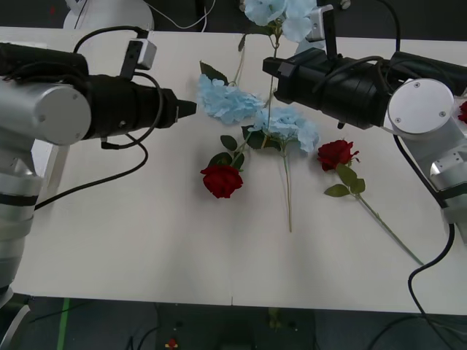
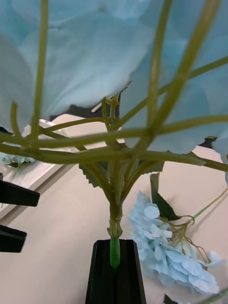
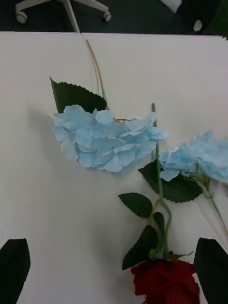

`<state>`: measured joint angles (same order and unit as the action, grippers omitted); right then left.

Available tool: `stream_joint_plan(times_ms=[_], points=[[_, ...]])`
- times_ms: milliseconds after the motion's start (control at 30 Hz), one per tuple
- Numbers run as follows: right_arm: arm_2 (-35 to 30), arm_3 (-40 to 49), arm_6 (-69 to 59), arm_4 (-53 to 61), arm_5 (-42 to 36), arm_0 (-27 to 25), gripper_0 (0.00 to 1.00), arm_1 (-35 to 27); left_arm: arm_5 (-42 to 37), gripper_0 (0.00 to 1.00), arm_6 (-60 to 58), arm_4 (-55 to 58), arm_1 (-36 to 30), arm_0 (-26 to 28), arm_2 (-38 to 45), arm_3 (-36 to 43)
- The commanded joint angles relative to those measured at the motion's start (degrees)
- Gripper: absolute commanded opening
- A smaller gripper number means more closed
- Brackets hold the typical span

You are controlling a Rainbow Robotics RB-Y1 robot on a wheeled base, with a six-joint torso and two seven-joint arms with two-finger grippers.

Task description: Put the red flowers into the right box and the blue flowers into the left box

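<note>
The right arm [image 1: 343,84] covered the held blue flower's stem [image 1: 273,44]; its head [image 1: 281,13] ran off the top edge. A red flower [image 1: 462,111], probably a rose, was cut off.

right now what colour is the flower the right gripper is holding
Pale sky blue, on a green stem; the right gripper pinches that blue flower, best seen in the right wrist view.

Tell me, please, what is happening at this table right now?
A two-armed robot is sorting fake flowers. Its right hand is shut on the stem of a blue flower, held up over the far side of the white table. The left hand is open above the table near a blue flower lying there. Another blue flower and two red roses lie unsorted on the table.
</note>
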<state>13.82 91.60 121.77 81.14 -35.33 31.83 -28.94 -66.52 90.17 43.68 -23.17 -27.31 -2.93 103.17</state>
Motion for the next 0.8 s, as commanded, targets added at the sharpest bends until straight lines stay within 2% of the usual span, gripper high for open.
stream_joint_plan(times_ms=[33,167,533,800], points=[[0.2,1.0,-1.4,1.2,0.5,3.1,0.0,2.8,7.2,1.0,7.9,9.8,-2.4,5.2,0.8,2.9],[0.2,0.9,-1.4,2.1,0.5,3.1,0.0,3.5,15.3,1.0,15.4,15.6,-2.4,8.5,-3.0,2.1],[1.3,0.9,-1.6,3.3,0.5,3.2,0.0,3.9,33.0,1.0,24.7,17.3,1.7,8.6,-15.9,-2.9],[2.0,0.9,-1.8,4.9,0.6,3.3,0.0,3.9,34.0,1.0,24.7,14.7,6.2,6.8,-18.1,-5.1]])
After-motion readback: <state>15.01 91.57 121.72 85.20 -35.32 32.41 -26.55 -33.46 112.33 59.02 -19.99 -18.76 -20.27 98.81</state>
